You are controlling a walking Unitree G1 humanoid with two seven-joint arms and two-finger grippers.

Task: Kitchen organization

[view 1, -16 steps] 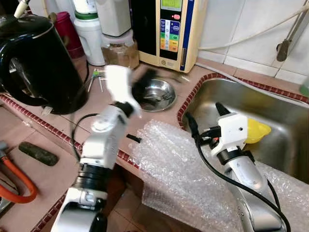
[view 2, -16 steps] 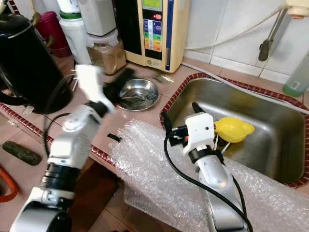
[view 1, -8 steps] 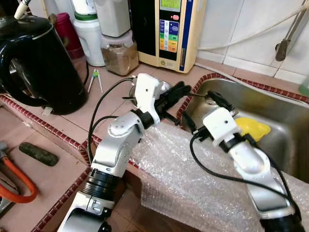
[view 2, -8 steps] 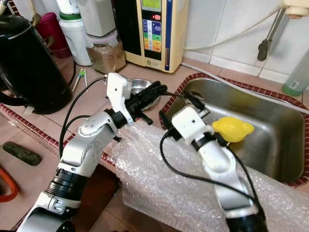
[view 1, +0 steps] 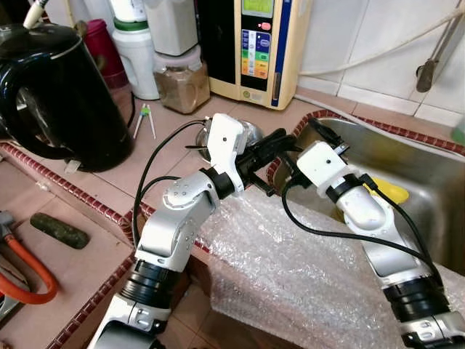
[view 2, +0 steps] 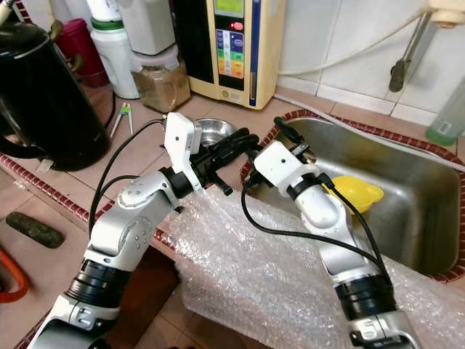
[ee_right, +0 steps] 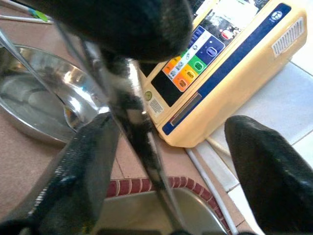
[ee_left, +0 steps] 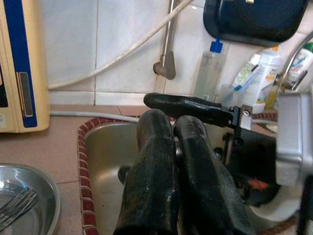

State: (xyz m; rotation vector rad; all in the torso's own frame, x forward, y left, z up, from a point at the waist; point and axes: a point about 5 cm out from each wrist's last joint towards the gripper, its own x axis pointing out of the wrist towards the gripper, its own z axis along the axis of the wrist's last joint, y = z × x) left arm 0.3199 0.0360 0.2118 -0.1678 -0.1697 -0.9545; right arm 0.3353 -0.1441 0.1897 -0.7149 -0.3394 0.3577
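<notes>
Shiny steel bowl (view 1: pixel 247 132), glossy black kettle (view 1: pixel 62 94)

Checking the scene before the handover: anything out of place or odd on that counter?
Yes. A sheet of bubble wrap is draped over the counter's front edge beside the sink, hanging toward the floor. A yellow lemon squeezer sits in the sink. Forks lie in the steel bowl.

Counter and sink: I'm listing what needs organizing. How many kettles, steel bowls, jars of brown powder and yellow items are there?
Black kettle: 1
Steel bowl: 1
Jar of brown powder: 1
Yellow item in the sink: 1
Total: 4
</notes>
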